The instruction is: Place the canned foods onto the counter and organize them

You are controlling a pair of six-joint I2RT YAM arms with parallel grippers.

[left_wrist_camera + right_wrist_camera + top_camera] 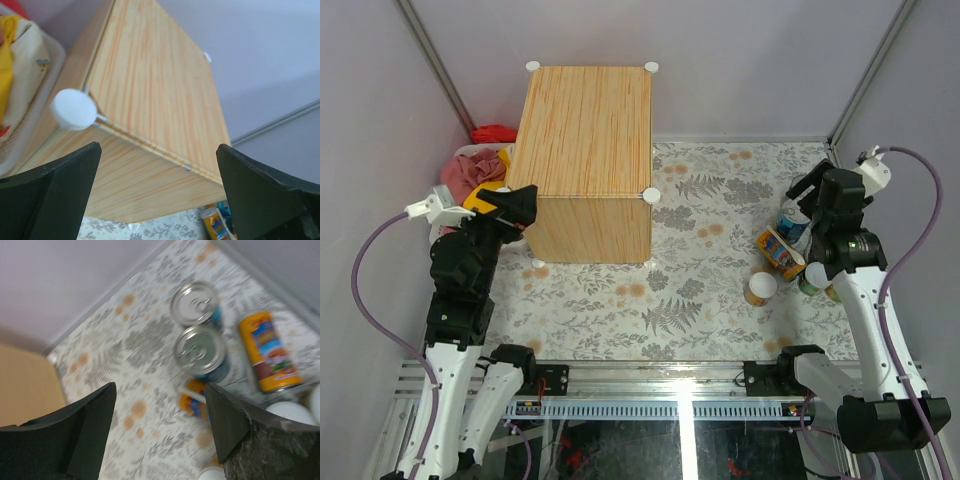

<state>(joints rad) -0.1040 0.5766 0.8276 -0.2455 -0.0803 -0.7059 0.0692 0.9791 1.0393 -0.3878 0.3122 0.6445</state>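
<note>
The counter (pixel 585 150) is a light wood-grain box with white corner knobs, standing at the back left of the floral mat. The cans cluster at the right: two silver-topped cans (pixel 792 222), an orange can lying on its side (pixel 780 252), and white-lidded cans (pixel 761 288). My left gripper (pixel 515 205) is open and empty beside the counter's near left corner; the left wrist view shows the counter (pixel 150 90) and a knob (pixel 74 109). My right gripper (pixel 810 190) is open and empty above the cans. The right wrist view shows two silver-topped cans (pixel 195 302) (pixel 201 351) and a lying orange can (pixel 269 352).
Red, pink and yellow cloths (pixel 480 165) lie in a tray left of the counter, close to my left arm. Grey walls close in the back and sides. The floral mat (pixel 700 290) lies between the counter and the cans.
</note>
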